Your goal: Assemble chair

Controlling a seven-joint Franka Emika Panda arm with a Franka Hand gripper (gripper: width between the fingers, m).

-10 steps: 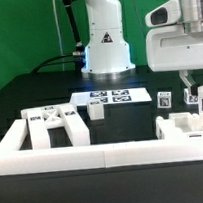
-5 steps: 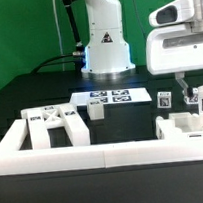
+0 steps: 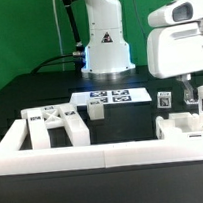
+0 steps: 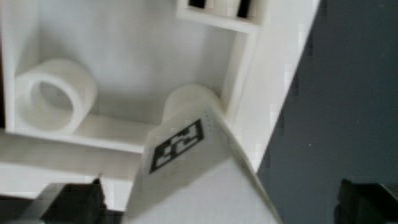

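Observation:
Loose white chair parts lie on the black table. A frame piece (image 3: 51, 123) and a short post (image 3: 95, 110) are at the exterior view's left and middle. At the right stands a blocky part (image 3: 182, 126) with tagged uprights (image 3: 165, 100). My gripper (image 3: 193, 87) hangs over that right part, open. In the wrist view a white wedge-shaped piece with a tag (image 4: 182, 147) sits between the gripper's (image 4: 222, 205) dark fingers (image 4: 71, 200), with a gap on each side. A round peg (image 4: 63, 95) lies beside it.
A long white rail (image 3: 94, 152) borders the table's front. The marker board (image 3: 111, 95) lies in front of the robot base (image 3: 107, 49). Green backdrop behind.
The jaws have spread wide and let go of the tagged white piece at the right. The gripper has kept its height; the parts stay where they were.

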